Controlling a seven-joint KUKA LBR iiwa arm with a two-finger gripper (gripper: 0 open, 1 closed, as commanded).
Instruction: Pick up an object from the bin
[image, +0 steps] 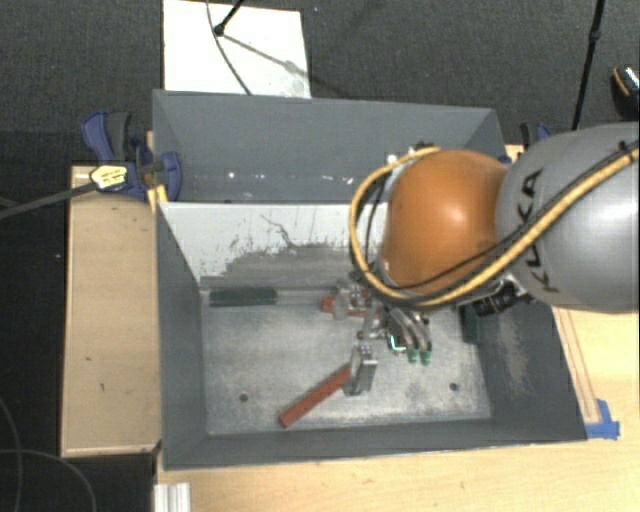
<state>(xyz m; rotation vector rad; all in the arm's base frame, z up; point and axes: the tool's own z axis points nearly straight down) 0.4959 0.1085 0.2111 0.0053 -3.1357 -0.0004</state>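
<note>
the fingers (364, 374) are standing open and empty, one of them a red-brown stick (315, 398), which is reaching slanted over the bin (180, 300) floor near the front wall; a dark bar (242, 296) is resting well apart at the back.

Ground around the grey metal bin (320, 130) is a dark black textured floor covering (60, 90), seen beyond the far rim, off the left side and past the far right corner. A pale wooden tabletop (400, 485) runs along the bin's near edge and up its right side. A thin black cable (50, 196) crosses the dark covering toward the far left corner, and a thin dark rod (590, 55) slants down beyond the far right corner. Lighting shows as a row of small bright glints (270, 178) along the bin's far wall.
</note>
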